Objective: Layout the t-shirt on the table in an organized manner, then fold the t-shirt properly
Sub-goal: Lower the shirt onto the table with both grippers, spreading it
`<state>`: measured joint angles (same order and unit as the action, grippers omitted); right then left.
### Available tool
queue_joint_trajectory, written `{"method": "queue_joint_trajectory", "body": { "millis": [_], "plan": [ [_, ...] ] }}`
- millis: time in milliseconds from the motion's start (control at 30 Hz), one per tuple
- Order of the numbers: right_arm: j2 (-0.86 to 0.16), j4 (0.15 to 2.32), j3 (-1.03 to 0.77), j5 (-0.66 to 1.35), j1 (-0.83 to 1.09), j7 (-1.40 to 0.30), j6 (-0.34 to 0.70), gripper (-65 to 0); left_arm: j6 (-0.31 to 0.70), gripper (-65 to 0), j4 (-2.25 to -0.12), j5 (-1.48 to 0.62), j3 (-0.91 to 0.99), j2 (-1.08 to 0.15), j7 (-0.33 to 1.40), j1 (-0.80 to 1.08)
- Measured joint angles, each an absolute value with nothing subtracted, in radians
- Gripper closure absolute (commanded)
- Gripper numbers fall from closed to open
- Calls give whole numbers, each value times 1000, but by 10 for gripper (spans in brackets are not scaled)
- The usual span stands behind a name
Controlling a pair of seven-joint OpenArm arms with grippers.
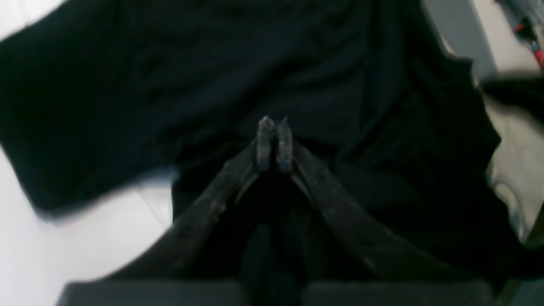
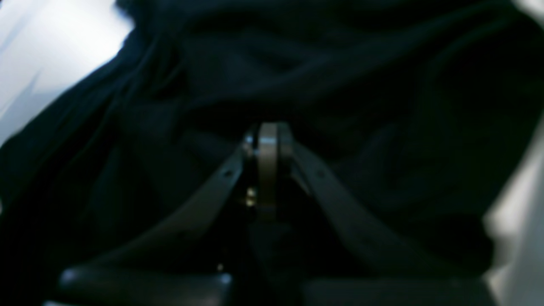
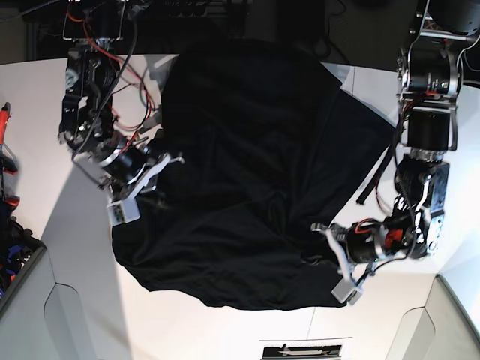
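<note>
1. The left end effector has its two fingertips pressed together, and black cloth lies below them. From its wrist view it looks shut on nothing, hovering above the t-shirt.
2. In the base view this left end effector sits at the picture's right, at the lower right edge of the cloth, with its wrist and red wiring trailing away over the bare worktop.
3. The right end effector also has its fingers drawn tight together, with dark folds below the tips. It appears empty, above the t-shirt; the view is dim and soft.
4. In the base view the right end effector hovers over the cloth's left edge, about halfway down the picture.
5. The t-shirt lies spread over the middle of the worktop as one large black mass, rumpled, with creases running across it. Its far part reaches the worktop's back edge, and its near hem curves along the front.
6. The worktop shows white beside the cloth in the left wrist view, crossed by a thin seam.
7. Grey angled panels stand at the near corners of the worktop, apart from the cloth.
</note>
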<state>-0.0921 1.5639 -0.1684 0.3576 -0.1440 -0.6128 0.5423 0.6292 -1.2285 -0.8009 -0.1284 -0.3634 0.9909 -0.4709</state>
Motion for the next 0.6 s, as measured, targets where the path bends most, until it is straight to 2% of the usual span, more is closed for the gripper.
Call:
{"method": "queue_joint_trajectory", "body": {
  "millis": [167, 400, 600],
  "plan": [
    [-125, 1412, -212, 280, -295, -553, 543, 0, 682, 0, -1232, -900, -130, -393, 1041, -336],
    [-132, 1143, -215, 186, -422, -514, 539, 0, 686, 0, -1357, -918, -131, -403, 1066, -120],
    [-163, 1013, -213, 168, -424, -476, 545, 0, 701, 0, -1364, -823, -130, -404, 960, -73]
  ]
}}
